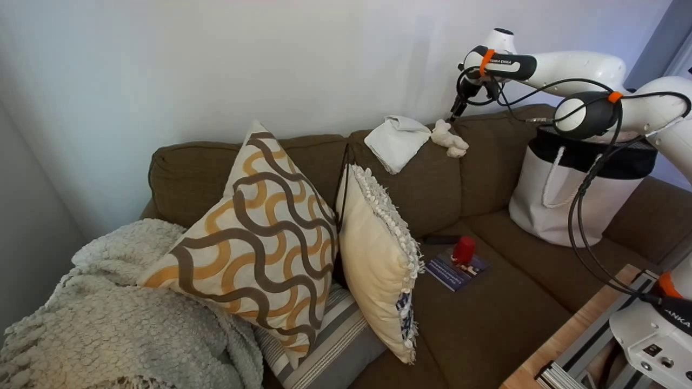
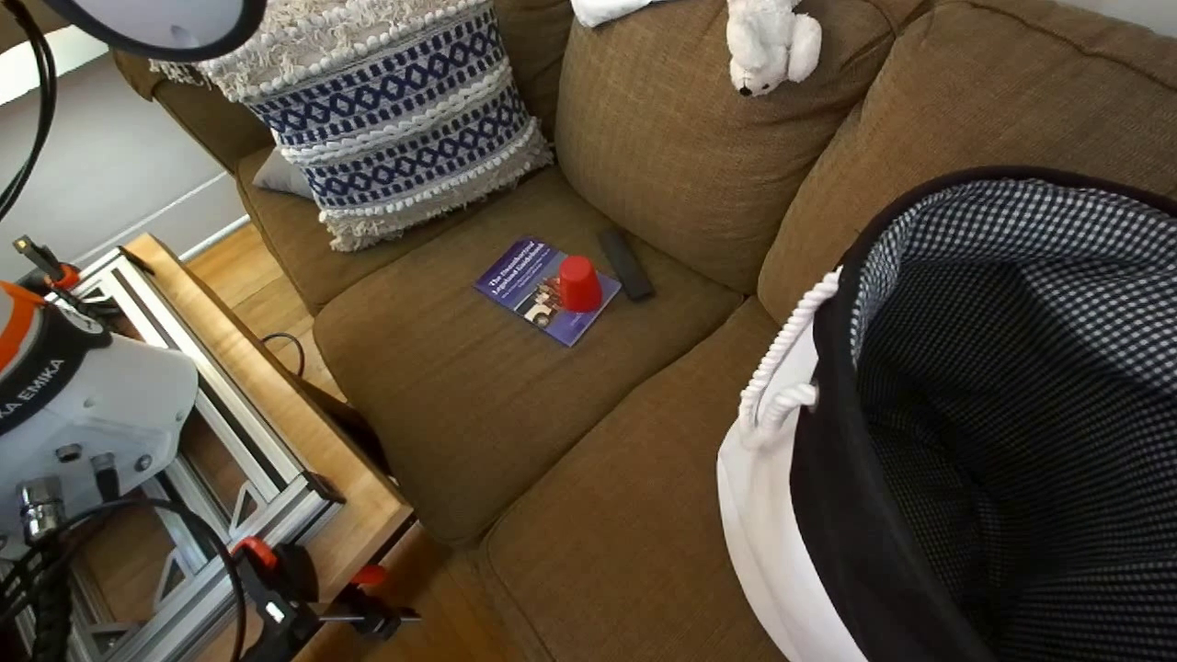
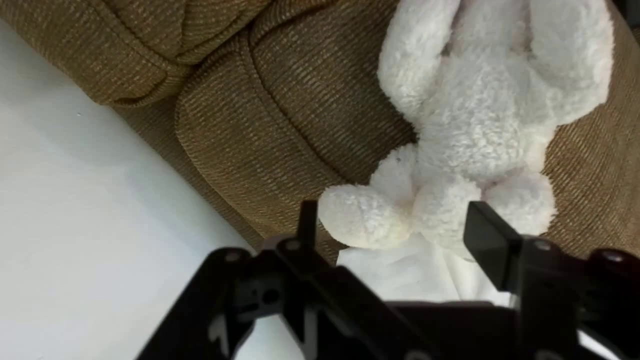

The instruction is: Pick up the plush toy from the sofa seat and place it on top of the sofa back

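The plush toy, upper right in the wrist view, looks light and squashy, best pinched round its torso. The gripper stands spread apart.

Brown sofa seat and sofa back, things lying on both.
In an exterior view, the purple book, flat on the seat, marks the clock's centre. A dark bar lies just beside it, between two and three o'clock. A fringed cushion stands tilted between ten and eleven; a white-and-black basket sits between three and four, across the seam. Up on the back, a white cloth lies near twelve, a cream plush toy past one.
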You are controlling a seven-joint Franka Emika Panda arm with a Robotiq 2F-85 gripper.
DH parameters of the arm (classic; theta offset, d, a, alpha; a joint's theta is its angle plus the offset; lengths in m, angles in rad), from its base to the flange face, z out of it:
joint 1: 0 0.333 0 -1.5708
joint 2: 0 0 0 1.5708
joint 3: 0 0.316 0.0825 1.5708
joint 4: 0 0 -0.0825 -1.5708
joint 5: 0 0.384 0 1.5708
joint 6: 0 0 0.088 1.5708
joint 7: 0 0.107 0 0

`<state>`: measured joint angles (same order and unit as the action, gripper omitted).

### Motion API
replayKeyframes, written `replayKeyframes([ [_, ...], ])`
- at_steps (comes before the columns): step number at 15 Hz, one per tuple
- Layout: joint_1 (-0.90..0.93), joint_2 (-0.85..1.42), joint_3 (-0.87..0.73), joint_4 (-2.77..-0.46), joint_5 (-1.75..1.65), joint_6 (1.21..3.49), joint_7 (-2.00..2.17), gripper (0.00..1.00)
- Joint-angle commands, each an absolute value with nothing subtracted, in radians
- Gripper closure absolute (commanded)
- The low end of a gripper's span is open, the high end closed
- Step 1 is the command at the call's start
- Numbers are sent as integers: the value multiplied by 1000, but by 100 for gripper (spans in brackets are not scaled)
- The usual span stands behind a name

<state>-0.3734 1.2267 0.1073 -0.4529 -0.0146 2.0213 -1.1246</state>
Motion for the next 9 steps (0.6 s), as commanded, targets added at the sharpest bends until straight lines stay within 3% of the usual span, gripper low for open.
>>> replayKeyframes([
  [1,-374,1205,92,-457,21,1977,-1126,0],
  [9,-341,1172,75,-454,11,2003,-1087,0],
])
